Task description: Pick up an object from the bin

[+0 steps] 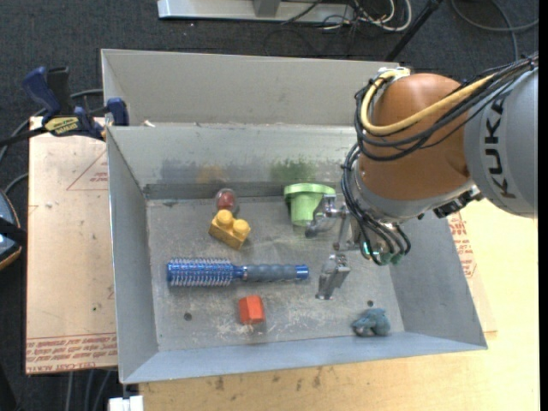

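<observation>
The thing lying nearest your gripper [332,277] is a blue hairbrush [235,272], flat on the bin [128,229] floor. Its handle end is just to the gripper's left in the view and its bristled head runs further away on that side. The gripper hangs low over the bare floor beside that handle tip, and you can see nothing clamped in it. Whether it is apart or together you cannot tell from this angle. Above the gripper in the view, close under the wrist, stands a light green cup-shaped piece [306,202]. Further up and to the left of the gripper, beyond the brush, sit a yellow toy block [229,229] and, just behind it, a small red ball [225,199]. Down and to the left of the gripper, on the near side of the brush, lies a small red-orange block [251,309]. Down and to the right of the gripper, near the bin's front corner, lies a small grey-blue lump [371,322]. The arm's orange cover [411,135] with its cables looms over the bin's right side.
</observation>
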### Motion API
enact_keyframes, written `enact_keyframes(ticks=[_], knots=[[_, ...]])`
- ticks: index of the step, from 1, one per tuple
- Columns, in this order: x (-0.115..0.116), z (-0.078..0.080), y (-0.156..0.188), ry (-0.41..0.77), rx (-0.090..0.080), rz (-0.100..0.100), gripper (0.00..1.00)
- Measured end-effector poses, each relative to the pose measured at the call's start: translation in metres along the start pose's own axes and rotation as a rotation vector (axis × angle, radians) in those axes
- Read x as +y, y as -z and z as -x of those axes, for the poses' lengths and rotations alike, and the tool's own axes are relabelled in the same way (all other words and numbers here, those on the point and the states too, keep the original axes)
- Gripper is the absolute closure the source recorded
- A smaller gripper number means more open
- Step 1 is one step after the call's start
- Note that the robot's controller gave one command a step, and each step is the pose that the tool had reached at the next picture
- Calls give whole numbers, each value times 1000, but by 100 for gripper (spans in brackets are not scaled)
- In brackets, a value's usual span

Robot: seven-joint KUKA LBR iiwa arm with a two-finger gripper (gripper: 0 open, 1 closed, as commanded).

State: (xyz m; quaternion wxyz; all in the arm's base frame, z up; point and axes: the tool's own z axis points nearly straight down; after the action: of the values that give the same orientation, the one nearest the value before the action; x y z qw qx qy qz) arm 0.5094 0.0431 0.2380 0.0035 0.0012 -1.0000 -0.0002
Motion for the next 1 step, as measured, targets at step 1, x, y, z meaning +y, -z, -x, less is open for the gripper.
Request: enact_keyframes(ticks=[1], knots=[[62, 89, -165, 273, -9, -2, 0]])
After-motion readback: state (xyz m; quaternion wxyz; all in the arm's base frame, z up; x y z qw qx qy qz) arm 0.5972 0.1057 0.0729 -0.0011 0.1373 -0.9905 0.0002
